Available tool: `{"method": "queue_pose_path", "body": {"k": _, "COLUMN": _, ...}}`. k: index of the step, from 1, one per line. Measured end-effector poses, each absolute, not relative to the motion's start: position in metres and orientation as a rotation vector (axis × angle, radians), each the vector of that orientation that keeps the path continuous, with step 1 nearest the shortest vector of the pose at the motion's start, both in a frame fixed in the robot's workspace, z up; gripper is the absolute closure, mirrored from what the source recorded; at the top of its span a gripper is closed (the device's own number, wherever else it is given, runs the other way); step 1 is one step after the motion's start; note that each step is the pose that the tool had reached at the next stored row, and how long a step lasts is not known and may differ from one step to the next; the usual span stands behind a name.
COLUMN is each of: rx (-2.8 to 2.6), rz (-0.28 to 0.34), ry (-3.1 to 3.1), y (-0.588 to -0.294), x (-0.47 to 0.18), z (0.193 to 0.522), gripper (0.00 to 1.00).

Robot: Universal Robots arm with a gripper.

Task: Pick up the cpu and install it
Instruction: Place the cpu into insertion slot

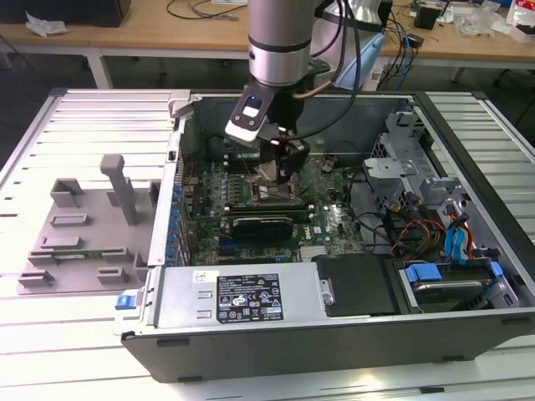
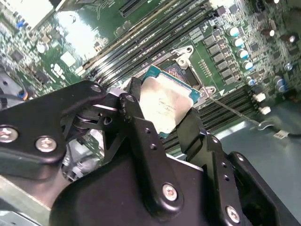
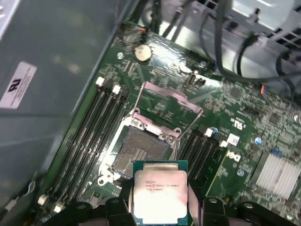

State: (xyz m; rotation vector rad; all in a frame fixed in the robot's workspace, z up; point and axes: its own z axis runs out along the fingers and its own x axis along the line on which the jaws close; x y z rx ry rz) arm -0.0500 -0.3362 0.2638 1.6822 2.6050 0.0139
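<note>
The cpu (image 3: 161, 195) is clamped by its opposite edges between the two black fingers (image 2: 141, 136) of the gripper (image 2: 162, 112), which are closed on it (the pale metal top is turned toward the cameras in both wrist views). It is held in the air above the board (image 3: 225, 183), tilted in the second wrist view, and is not seated in anything. Just past it the socket (image 3: 140, 151) is seen lying open, with its dark contact field bare. The bracket (image 3: 174, 97) is raised on the side of the socket away from the cpu. Long black slots (image 3: 89, 127) are set along both flanks of the socket. In the exterior view the gripper is seen inside the open case (image 1: 334, 334), over the socket, with a pale sliver of the cpu visible at its tip. A black card (image 1: 263, 224) is plugged into the board near the socket, on the camera's side of it. The case is laid on its side on a white slatted worktop (image 1: 75, 359). A grey fixture (image 1: 84, 225) is stood on the worktop just beside the case, at the exterior view's left.
</note>
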Motion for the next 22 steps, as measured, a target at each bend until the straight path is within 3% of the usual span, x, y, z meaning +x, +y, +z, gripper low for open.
{"method": "queue_pose_path", "body": {"k": 12, "rx": 2.093, "rz": 0.003, "ry": 2.286, "y": -0.3362, "x": -0.0501, "z": 0.2596, "gripper": 0.45}}
{"method": "queue_pose_path", "body": {"k": 22, "rx": 2.099, "rz": 0.003, "ry": 2.282, "y": -0.3295, "x": -0.0500, "z": 0.2556, "gripper": 0.45}}
